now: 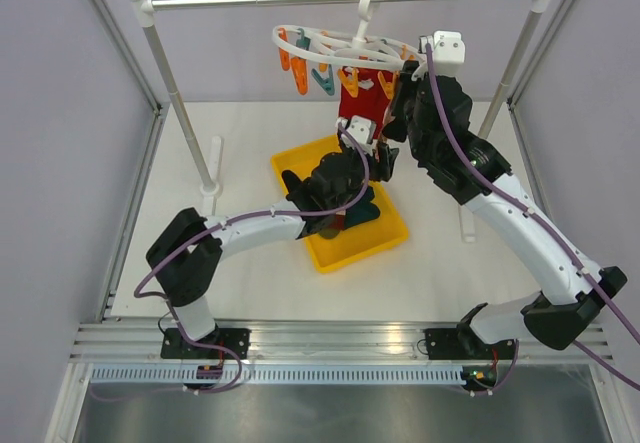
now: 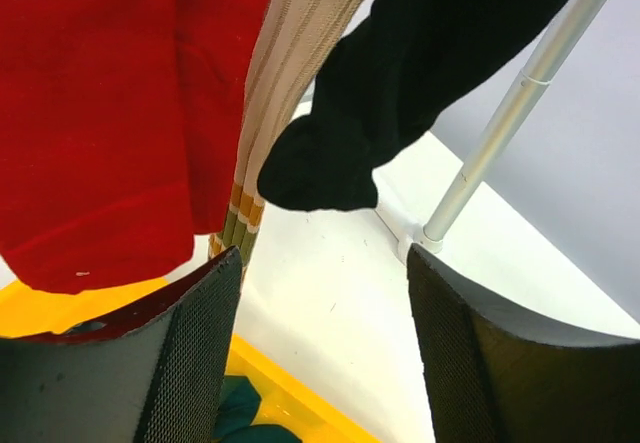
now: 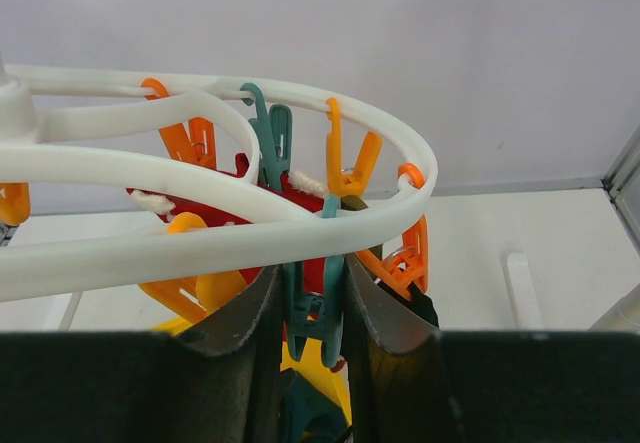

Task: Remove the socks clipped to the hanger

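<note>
The white hanger (image 1: 330, 43) hangs by its hook from the metal rail, with orange and teal clips dangling. A red sock (image 1: 362, 113) hangs clipped under it. The left wrist view shows that red sock (image 2: 100, 113), a tan striped sock (image 2: 300, 53) and a black sock (image 2: 400, 93) hanging side by side. My left gripper (image 2: 325, 303) is open and empty just below their toes. My right gripper (image 3: 312, 293) is up at the hanger ring (image 3: 200, 238), shut on a teal clip (image 3: 318, 308). A teal sock (image 2: 240, 408) lies in the tray.
A yellow tray (image 1: 330, 253) sits on the table under the hanger, with dark socks in it (image 1: 358, 215). The metal rail (image 1: 250, 0) spans the back on two posts; the right post (image 2: 510, 113) stands well to the right of my left gripper. Grey walls close in both sides.
</note>
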You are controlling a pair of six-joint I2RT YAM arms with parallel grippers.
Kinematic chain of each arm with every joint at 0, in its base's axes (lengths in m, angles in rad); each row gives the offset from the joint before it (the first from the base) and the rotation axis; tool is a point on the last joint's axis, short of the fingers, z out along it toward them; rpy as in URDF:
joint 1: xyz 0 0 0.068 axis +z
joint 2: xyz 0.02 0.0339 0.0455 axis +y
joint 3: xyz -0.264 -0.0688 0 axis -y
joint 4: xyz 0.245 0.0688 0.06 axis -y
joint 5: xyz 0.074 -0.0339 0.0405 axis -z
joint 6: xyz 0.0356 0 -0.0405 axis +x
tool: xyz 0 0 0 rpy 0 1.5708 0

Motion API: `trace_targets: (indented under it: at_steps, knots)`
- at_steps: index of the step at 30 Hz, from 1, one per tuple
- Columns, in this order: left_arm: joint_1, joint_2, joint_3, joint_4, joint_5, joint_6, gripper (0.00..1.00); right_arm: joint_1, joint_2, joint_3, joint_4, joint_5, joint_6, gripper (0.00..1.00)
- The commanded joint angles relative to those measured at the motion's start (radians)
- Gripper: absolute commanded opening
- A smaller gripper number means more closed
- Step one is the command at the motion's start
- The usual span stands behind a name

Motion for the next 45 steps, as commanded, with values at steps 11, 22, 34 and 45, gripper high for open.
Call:
trace_targets:
  at_steps: [11,22,34,45]
  knots:
    - [0.013,0.127,0.177,-0.01,0.159,0.052,0.75,0.017,-0.033,0.041,-0.01,0.017,-0.007,0.01]
    - [0.013,0.206,0.297,-0.043,0.054,0.054,0.46,0.017,-0.03,0.04,-0.01,0.014,-0.009,0.01]
    - [0.013,0.171,0.276,-0.033,0.049,0.069,0.02,0.021,-0.022,0.038,-0.013,0.027,-0.016,0.01]
    - [0.011,-0.01,0.041,0.054,0.195,-0.044,0.02,0.021,-0.06,0.015,-0.018,0.0,-0.018,0.33]
